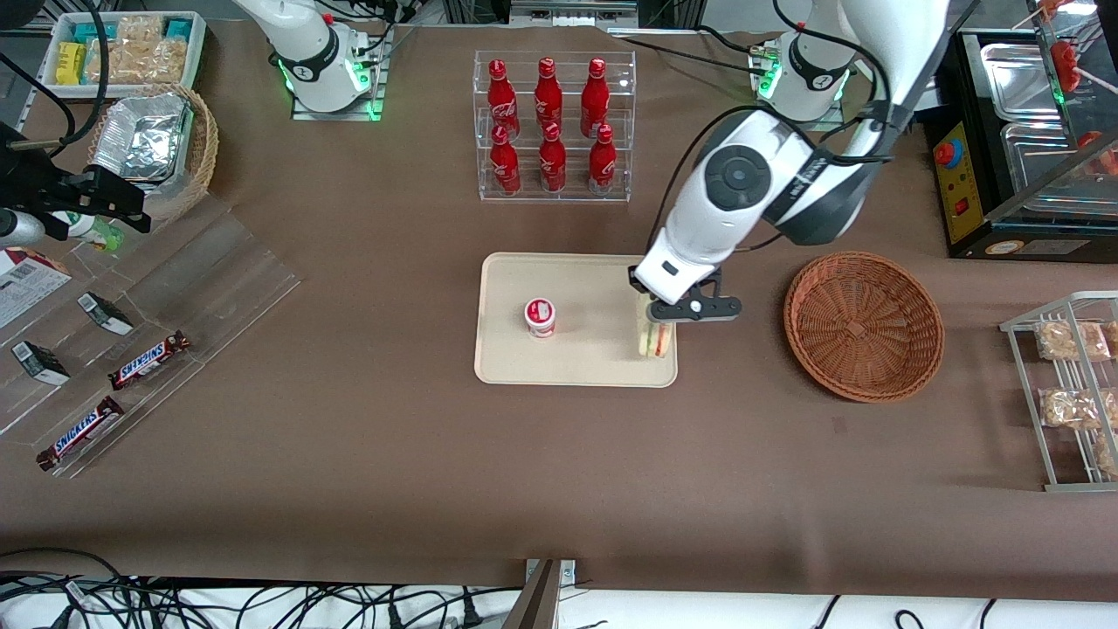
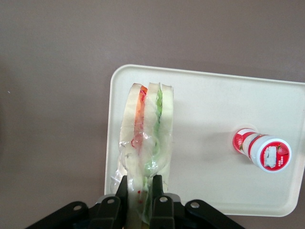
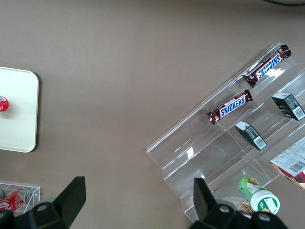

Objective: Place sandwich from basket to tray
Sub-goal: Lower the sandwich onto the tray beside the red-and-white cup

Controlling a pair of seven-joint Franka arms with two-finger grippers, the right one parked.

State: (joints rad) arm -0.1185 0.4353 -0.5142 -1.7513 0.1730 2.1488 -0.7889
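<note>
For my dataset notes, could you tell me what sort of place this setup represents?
Probably a mock snack counter in a robot lab: a cola bottle rack, Snickers bars, and the gripper shut on a sandwich over a tray.

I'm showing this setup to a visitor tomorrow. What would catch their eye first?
Probably the gripper shut on the wrapped sandwich, holding it over the cream tray at the edge nearest the empty wicker basket. A small red-and-white bottle stands on the tray, and red cola bottles fill a clear rack farther from the front camera.
</note>
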